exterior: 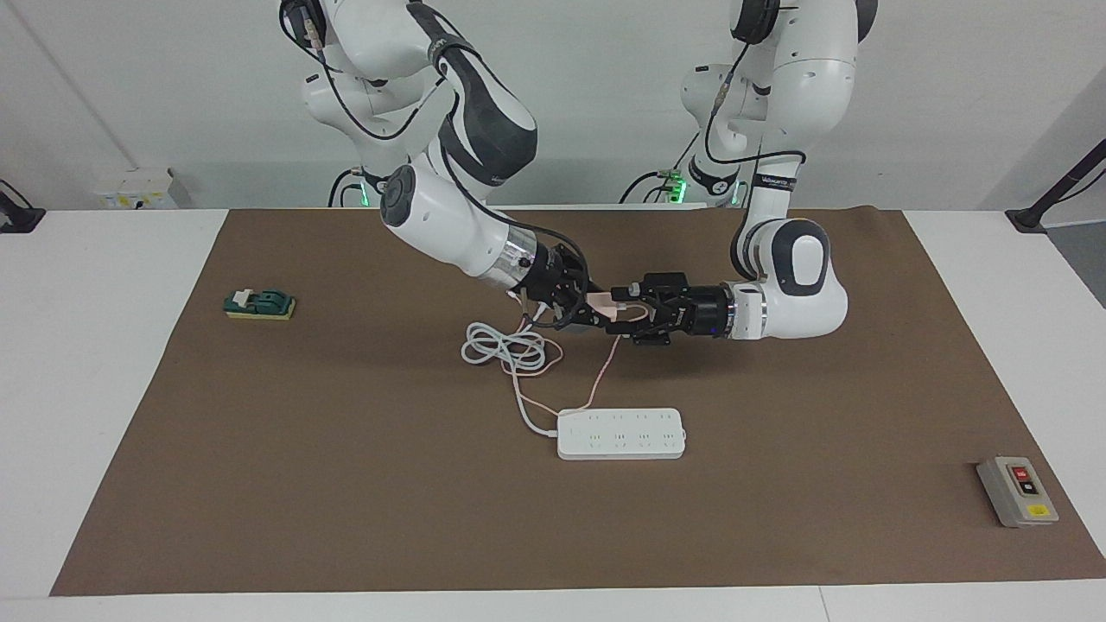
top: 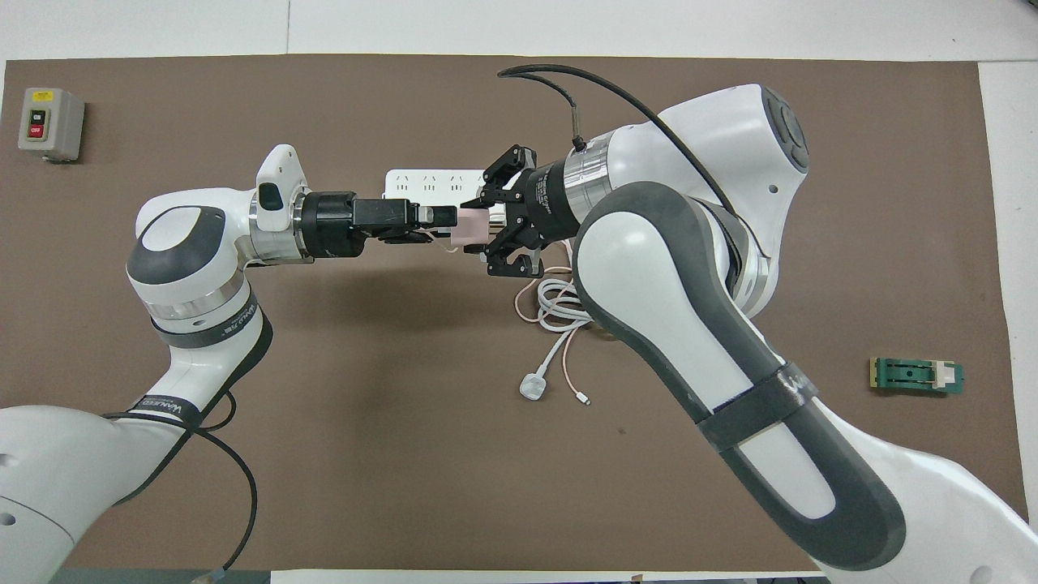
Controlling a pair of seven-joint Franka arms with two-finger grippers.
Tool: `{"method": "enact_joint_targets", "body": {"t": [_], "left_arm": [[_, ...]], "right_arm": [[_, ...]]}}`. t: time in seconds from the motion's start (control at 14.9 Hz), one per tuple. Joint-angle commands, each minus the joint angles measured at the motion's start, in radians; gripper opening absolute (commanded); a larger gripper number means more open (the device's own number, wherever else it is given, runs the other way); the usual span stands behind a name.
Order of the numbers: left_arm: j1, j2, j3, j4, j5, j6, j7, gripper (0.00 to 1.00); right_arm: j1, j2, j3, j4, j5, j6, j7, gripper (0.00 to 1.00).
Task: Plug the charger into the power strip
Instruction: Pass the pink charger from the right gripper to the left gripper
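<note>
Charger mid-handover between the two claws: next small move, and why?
Probably finish closing the left claw on the charger before the right claw lets go. The charger hangs in the air between both claws, held by the right one, with the power strip lying unplugged on the mat.
</note>
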Motion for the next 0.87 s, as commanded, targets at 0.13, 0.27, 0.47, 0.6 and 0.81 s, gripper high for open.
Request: {"method": "enact_joint_targets", "body": {"t": [0.13, 0.27, 0.47, 0.6, 0.81], "left_arm": [[-0.012, -0.015, 0.010, -0.018, -0.001, 0.027, 0.025, 0.52], [-0.012, -0.015, 0.010, -0.018, 0.000, 0.027, 0.025, 0.45], [-0.011, -0.015, 0.010, -0.020, 0.004, 0.022, 0.025, 0.15], [-0.011, -0.017, 0.010, -0.020, 0.004, 0.019, 0.027, 0.00], [-0.011, -0.017, 0.010, -0.020, 0.004, 0.013, 0.025, 0.00]], "right_arm": [[-0.012, 0.003, 0.004, 0.015, 0.021, -0.022, -0.021, 0.00], [-0.012, 0.003, 0.004, 0.015, 0.021, -0.022, -0.021, 0.00], [-0.012, 0.003, 0.004, 0.015, 0.022, -0.022, -0.025, 0.00], [-0.010, 0.003, 0.004, 0.015, 0.022, -0.020, -0.025, 0.00], [-0.012, 0.003, 0.004, 0.015, 0.024, -0.019, -0.025, 0.00]]}}
